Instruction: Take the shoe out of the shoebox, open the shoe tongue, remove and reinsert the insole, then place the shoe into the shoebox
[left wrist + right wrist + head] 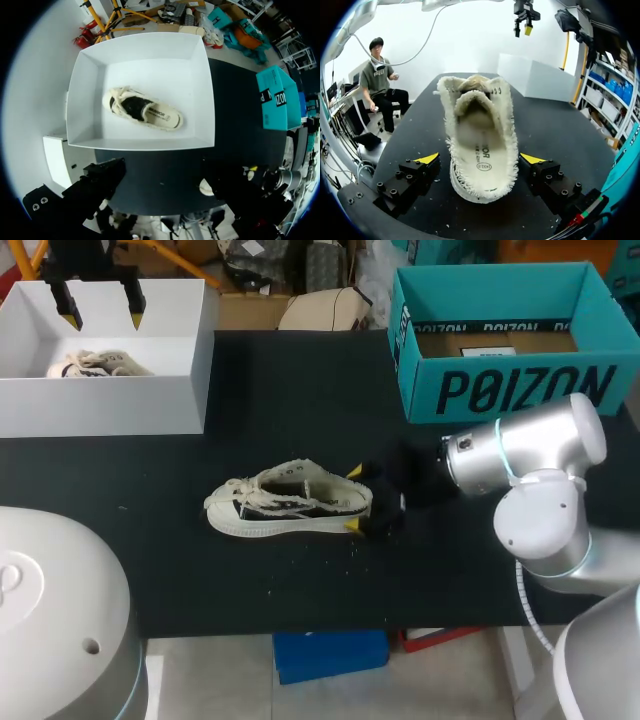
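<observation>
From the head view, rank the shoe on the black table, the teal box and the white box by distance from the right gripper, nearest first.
1. Cream canvas shoe, heel inside the open right gripper.
2. Teal cardboard box, behind it.
3. White open box, far left.

The right arm is stretched low toward the heel of the shoe, with its wrist angled partway down. The right end effector is spread wide. One yellow-tipped finger is set on either side of the heel, and neither is seen to press it. The left end effector is held well apart from the shoe, beyond its toe end. It is raised and pointed downward, with its fingers parted.
</observation>
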Robot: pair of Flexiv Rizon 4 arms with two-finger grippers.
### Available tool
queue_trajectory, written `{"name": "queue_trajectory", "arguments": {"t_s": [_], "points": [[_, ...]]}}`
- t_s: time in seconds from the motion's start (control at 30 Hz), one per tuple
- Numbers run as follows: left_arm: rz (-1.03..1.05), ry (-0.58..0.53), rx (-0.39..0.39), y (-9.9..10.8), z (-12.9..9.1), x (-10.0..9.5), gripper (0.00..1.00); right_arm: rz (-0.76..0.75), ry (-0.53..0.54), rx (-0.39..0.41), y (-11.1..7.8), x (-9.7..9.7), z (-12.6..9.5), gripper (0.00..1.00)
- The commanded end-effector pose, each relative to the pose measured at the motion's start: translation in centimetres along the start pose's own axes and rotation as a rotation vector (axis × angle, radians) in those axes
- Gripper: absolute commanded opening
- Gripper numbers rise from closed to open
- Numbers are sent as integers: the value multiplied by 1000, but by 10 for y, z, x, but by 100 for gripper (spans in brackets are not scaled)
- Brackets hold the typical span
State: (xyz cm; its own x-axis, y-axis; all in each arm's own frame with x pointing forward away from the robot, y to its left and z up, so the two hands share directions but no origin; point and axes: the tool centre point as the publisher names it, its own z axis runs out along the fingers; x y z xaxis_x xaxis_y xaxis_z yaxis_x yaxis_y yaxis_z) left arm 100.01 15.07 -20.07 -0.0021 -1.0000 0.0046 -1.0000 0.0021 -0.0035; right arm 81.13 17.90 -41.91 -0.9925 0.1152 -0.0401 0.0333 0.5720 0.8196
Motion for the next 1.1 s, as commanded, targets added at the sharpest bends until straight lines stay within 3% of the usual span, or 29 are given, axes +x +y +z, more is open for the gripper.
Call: {"name": "queue_trajectory", "arguments": {"t_s": [0.03,0.4,0.43,0.47,0.67,0.77,0.9,1.1], "points": [[-1,-2,-1,0,0,0,100,3,-1,-12,-4,0,9,100],[-1,-2,-1,0,0,0,100,8,6,-23,-9,-1,12,98],[-1,-2,-1,0,0,0,100,8,8,-24,-9,-1,13,43],[-1,-2,-1,0,0,0,100,11,14,-39,-9,-1,14,0],[-1,-2,-1,0,0,0,100,11,14,-39,-9,-1,14,0],[3,10,38,4,-13,13,100,11,14,-39,-9,-1,14,0],[258,67,178,24,-30,40,100,11,14,-39,-9,-1,14,0],[586,139,220,53,-38,71,100,11,14,-39,-9,-1,14,0]]}}
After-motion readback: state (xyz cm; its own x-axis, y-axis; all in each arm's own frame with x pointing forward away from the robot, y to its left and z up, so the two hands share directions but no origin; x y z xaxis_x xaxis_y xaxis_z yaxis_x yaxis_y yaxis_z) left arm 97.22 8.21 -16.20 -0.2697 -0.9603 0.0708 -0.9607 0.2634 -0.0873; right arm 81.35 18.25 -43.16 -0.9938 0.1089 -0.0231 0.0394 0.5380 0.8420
